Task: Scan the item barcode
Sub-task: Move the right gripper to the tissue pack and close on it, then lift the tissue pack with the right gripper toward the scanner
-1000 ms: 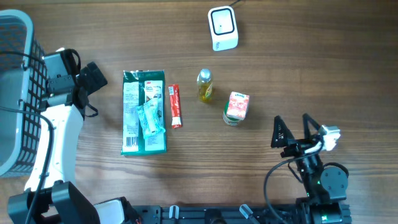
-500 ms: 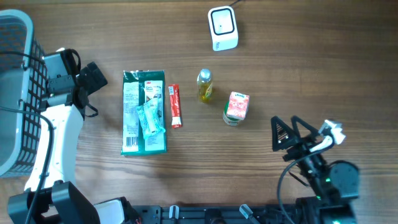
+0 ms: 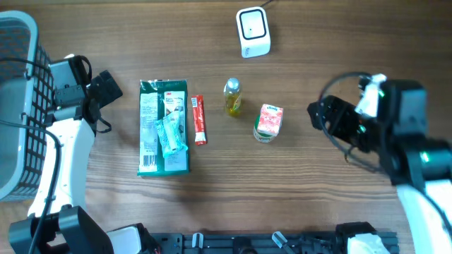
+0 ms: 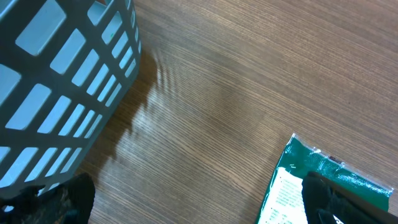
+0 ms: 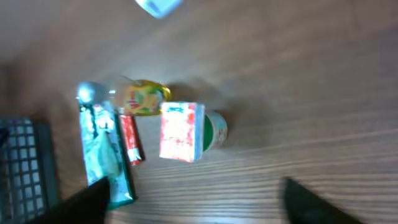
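Note:
A pink carton (image 3: 268,121) stands mid-table, with a small yellow bottle (image 3: 232,97), a red tube (image 3: 199,120) and a green packet (image 3: 164,127) in a row to its left. The white scanner (image 3: 253,32) sits at the far edge. My right gripper (image 3: 316,113) hangs open just right of the carton, nothing between its fingers. The blurred right wrist view has the carton (image 5: 181,132) ahead of the gripper (image 5: 199,205). My left gripper (image 3: 111,85) is open and empty, left of the packet (image 4: 311,180).
A grey mesh basket (image 3: 18,106) stands at the table's left edge, close beside the left arm; its wall (image 4: 56,81) fills the left wrist view's upper left. Bare wood lies between the basket and the packet.
My right arm has swung from the table's front edge up and back, bringing its gripper level with the pink carton. The left arm and all items have stayed put.

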